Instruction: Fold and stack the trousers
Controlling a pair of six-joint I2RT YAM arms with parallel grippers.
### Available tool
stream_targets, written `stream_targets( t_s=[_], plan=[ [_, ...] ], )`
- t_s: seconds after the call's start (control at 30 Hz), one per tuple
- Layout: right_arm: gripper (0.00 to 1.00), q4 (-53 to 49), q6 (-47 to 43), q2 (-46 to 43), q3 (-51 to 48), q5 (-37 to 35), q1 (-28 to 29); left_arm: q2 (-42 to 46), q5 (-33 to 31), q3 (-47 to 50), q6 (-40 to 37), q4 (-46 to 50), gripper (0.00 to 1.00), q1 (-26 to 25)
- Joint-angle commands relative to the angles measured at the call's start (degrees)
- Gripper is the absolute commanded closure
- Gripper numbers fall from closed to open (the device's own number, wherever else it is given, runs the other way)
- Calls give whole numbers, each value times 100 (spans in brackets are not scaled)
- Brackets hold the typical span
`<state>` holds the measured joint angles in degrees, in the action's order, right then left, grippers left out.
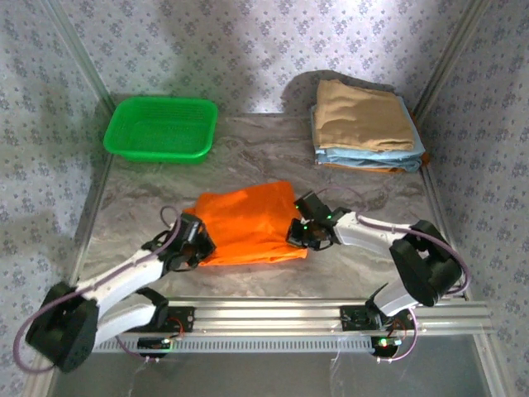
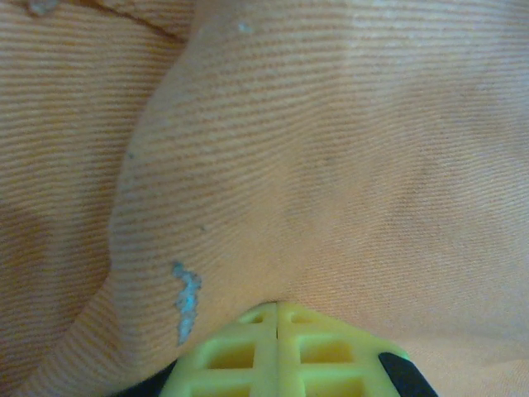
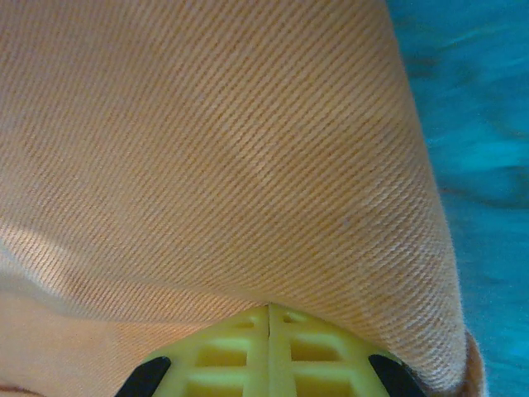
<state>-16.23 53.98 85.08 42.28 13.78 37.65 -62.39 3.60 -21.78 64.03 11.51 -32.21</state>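
The bright orange trousers lie folded into a rough rectangle on the marbled table, near its front middle. My left gripper is at their left edge. In the left wrist view its yellow jaws are pressed together, with orange cloth bulging up from the tips. My right gripper is at the trousers' right edge. It too is shut, with ribbed orange cloth pinched at its tip and bare table to the right.
A green basket stands at the back left. At the back right is a stack of folded garments, a tan one on top of light blue ones. A metal rail runs along the near edge.
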Motion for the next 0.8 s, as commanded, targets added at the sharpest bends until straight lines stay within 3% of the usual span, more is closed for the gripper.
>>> stream_targets(
  t_s=[0.0,0.17,0.23,0.33,0.37,0.5,0.67,0.77],
  plan=[
    [100,-1160,-475,-125,-145,-567,-319,-720,-217,-139,-433,272,100,-157],
    [100,-1936,-1133,-235,825,-809,-486,-230,-351,-922,-979,1392,99,-181],
    [100,-2176,-1319,-224,1258,-921,-493,117,-468,-1278,-1213,1951,89,-156],
    [100,-2249,-1471,46,1861,-998,-550,383,-536,-1710,-1481,2468,61,33],
    [100,-2229,-1539,224,2072,-942,-572,357,-511,-1797,-1525,2471,57,124],
    [99,-2149,-1742,1299,3205,-848,-581,-335,-75,-2091,-1612,1991,60,360],
    [100,-2112,-1750,2614,4202,-949,-695,-1257,35,-2509,-1532,1612,79,222],
    [100,-2080,-1715,3311,4435,-848,-775,-1182,-183,-2105,-1315,1468,83,102]
  ],
)
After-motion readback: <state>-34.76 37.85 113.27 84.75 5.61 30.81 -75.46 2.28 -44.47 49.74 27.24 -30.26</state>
